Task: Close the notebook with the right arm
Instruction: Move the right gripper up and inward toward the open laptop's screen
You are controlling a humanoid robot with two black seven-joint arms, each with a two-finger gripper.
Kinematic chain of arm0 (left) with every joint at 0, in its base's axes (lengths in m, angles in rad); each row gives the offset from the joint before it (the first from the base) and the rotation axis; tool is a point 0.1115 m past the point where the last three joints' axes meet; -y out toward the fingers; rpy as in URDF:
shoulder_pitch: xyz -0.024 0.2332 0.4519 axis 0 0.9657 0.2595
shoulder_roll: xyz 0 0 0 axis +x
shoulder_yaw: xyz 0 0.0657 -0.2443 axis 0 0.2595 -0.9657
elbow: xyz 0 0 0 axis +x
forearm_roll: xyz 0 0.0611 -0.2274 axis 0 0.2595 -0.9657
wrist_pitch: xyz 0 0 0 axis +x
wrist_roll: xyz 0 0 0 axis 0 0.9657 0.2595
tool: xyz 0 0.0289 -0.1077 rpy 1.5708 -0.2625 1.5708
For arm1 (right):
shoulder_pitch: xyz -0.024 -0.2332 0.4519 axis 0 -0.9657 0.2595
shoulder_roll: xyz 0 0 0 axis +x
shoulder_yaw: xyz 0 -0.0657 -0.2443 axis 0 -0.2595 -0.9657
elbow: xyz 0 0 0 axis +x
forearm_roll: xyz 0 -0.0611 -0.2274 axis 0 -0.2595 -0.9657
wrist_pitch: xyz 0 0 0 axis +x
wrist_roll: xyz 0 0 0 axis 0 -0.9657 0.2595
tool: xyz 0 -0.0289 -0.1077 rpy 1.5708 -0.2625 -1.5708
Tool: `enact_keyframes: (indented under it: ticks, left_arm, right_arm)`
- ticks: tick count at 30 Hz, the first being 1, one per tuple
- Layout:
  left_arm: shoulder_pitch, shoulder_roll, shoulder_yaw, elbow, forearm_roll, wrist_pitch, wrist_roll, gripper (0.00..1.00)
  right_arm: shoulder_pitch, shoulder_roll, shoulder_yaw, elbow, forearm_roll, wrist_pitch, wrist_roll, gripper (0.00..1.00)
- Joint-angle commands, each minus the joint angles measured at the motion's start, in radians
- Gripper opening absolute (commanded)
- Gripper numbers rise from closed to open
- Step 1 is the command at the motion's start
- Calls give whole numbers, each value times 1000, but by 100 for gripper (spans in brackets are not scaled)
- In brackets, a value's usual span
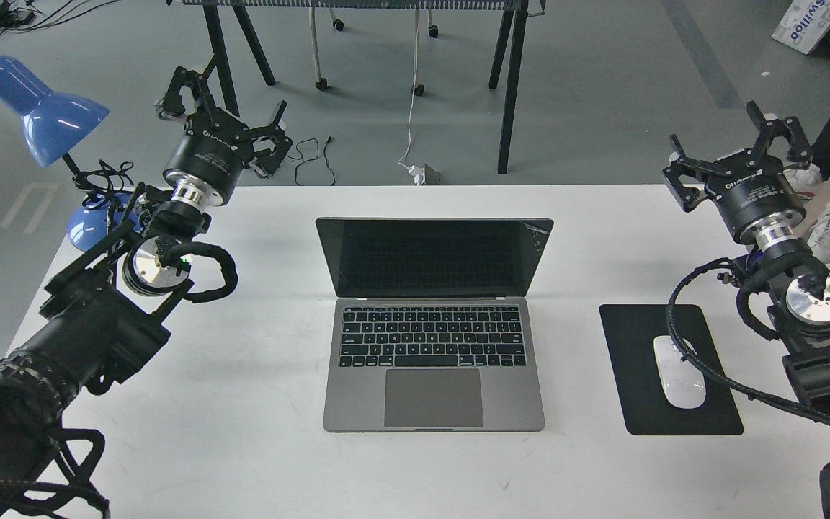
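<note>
The notebook [433,360] lies open in the middle of the white table [256,447], its black screen standing up at the far side and its keys and trackpad facing me. My right arm comes in from the right edge. Its right gripper [735,140] hangs open above the table's far right corner, well to the right of the screen and apart from it. At the far left corner my left gripper [231,97] is raised too, fingers spread open with nothing between them.
A black mouse pad [635,339] with a white mouse [679,373] lies right of the notebook, under my right arm's cable. A blue desk lamp [44,108] stands at the far left corner. Black trestle legs and cables are on the floor beyond.
</note>
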Motion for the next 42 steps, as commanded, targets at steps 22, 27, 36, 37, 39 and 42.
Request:
enact_keyframes:
  ticks: [22,27,36,37,39,42]
  left_arm:
    - [1,0,11,0,2,0,-11,100]
    - [1,0,12,0,2,0,-11,100]
    - [3,0,14,0,8,0,-9,100]
    - [3,0,14,0,8,0,-9,100]
    - [3,0,14,0,8,0,-9,100]
    - [3,0,14,0,8,0,-9,100]
  right_arm:
    - [292,161,-335,-114,-95,-59,11,100]
    - [293,172,-385,-102,-104,-87,11,100]
    - [241,143,-439,38,-107,-88,8,100]
    - [235,134,-441,50,-107,-88,8,100]
    - [217,124,-444,84,-107,-87,6,100]
    - [185,115,-447,119,-107,-87,5,100]
